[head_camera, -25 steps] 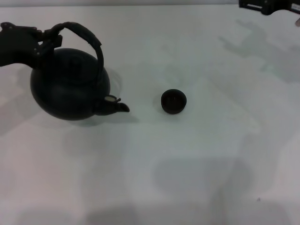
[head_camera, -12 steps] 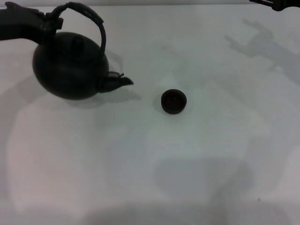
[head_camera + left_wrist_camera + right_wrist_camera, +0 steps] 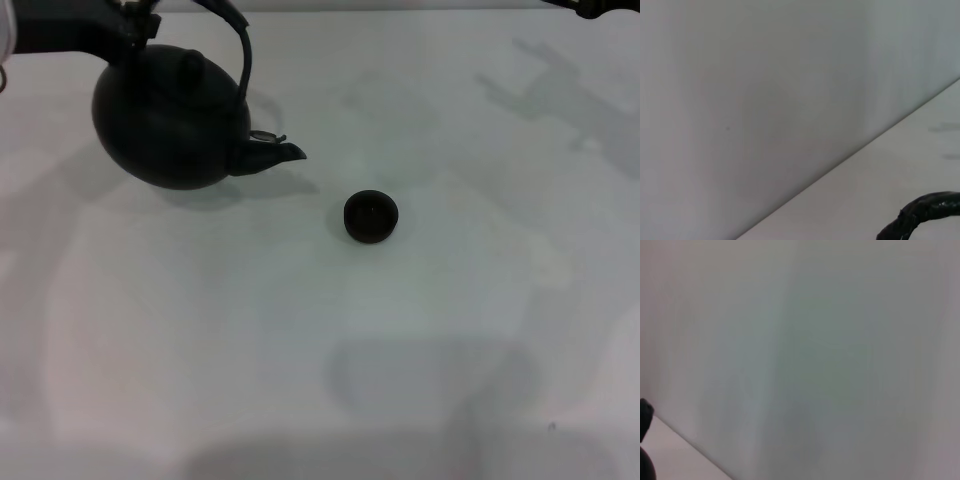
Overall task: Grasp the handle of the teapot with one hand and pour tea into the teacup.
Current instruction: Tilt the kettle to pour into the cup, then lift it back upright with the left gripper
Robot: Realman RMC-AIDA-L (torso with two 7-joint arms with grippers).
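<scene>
The round black teapot (image 3: 170, 125) hangs above the white table at the far left, spout (image 3: 278, 153) pointing right toward the teacup. My left gripper (image 3: 135, 25) is shut on the arched black handle (image 3: 243, 60) at its top left end. A piece of the handle shows in the left wrist view (image 3: 922, 215). The tiny black teacup (image 3: 371, 216) stands on the table, to the right of the spout and nearer to me, apart from it. My right gripper (image 3: 590, 7) sits at the far right top edge, mostly cut off.
The white table (image 3: 400, 340) spreads all round the cup, with only shadows on it. A pale wall fills both wrist views. A dark shape (image 3: 645, 440) shows at the right wrist view's edge; I cannot tell what it is.
The left gripper has carried the hanging teapot away from me and to the right, closer to the cup. The right arm has stayed at the top edge.
</scene>
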